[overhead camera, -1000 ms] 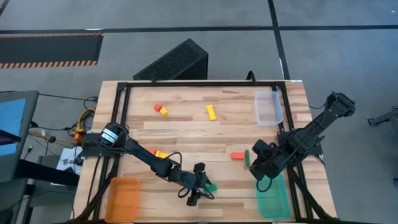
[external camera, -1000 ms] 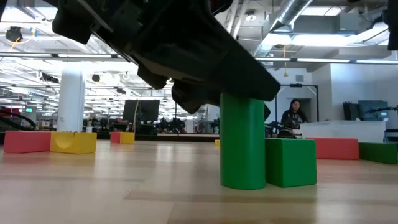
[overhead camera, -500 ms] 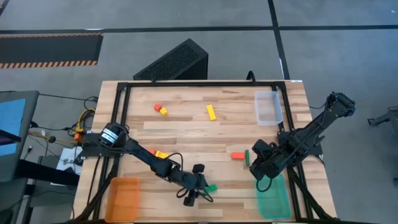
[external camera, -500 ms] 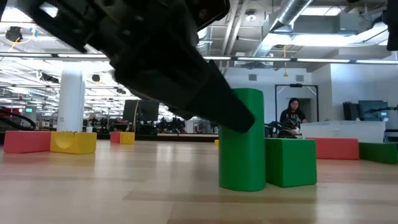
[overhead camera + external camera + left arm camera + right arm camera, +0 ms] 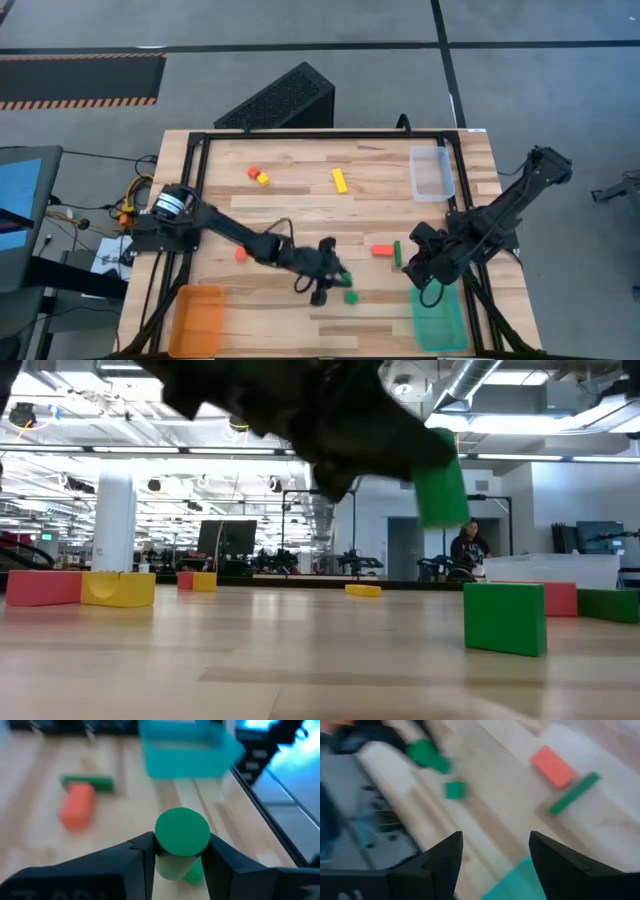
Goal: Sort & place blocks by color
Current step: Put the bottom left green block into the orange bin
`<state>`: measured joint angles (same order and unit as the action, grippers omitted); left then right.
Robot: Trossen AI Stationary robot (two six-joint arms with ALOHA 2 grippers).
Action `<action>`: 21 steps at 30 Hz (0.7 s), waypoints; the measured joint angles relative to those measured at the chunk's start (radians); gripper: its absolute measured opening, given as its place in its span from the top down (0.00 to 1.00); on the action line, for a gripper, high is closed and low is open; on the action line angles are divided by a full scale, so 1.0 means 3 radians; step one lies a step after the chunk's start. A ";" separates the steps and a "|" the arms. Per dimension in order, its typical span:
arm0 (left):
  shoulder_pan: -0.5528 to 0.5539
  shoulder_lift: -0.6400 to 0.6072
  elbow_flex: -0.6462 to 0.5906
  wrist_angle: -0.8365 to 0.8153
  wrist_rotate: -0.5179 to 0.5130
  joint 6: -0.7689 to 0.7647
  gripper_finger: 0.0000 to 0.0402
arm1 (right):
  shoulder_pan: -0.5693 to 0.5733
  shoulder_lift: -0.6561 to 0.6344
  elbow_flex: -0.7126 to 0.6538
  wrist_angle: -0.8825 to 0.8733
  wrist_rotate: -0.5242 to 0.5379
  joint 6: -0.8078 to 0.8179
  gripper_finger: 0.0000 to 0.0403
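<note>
— High view first: where is the left gripper [image 5: 330, 272]?

— Over the near middle of the table [image 5: 300, 210], reaching toward the right. Its fingers are clamped on a green cylinder block [image 5: 341, 274]; in the left wrist view the round green end [image 5: 181, 832] sits squeezed between the two dark fingers [image 5: 142, 857]. In the low view that cylinder [image 5: 440, 478] hangs tilted, clear of the wood.

— And what lies under it?

— A green cube [image 5: 351, 296] rests on the table just beside the gripper, on the near side. In the low view it [image 5: 505, 618] stands alone and flat on the boards.

— The right gripper [image 5: 418, 262]?

— It hovers near the right edge, above the far end of the teal tray [image 5: 440, 318]. In its own wrist view the two fingers [image 5: 445, 860] stand well apart, with nothing between them.

— Other blocks?

— A red block [image 5: 381, 250] touches a thin green bar [image 5: 397, 254], between the two grippers. A yellow bar [image 5: 340, 180] lies farther back, a small red and yellow pair [image 5: 258, 176] to its left, and a red piece [image 5: 241, 254] beside the left arm. The orange tray [image 5: 198, 318] sits at the near left corner, the clear tray [image 5: 431, 172] at the far right.
</note>
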<state>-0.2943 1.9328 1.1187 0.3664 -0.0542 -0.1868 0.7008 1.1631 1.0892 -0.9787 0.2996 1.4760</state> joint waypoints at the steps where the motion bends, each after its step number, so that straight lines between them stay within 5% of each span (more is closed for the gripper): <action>1: 0.0077 -0.0032 0.0002 0.0025 0.0012 0.0033 0.76 | 0.0019 -0.0025 0.0083 -0.0001 0.0109 -0.0027 0.37; 10: 0.0950 0.0173 0.0735 0.0018 0.0191 0.0369 0.76 | -0.0151 -0.0225 0.0630 -0.0218 0.1180 -0.0578 0.37; 21: 0.1716 0.1035 0.2026 -0.0042 0.1212 0.0577 0.75 | -0.1033 -0.0444 0.0740 -0.0306 0.1200 -0.0750 0.37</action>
<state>0.2205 2.2433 1.7265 0.3539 0.3093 -0.0138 0.3909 1.0299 1.3111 -1.0705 0.6596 1.2511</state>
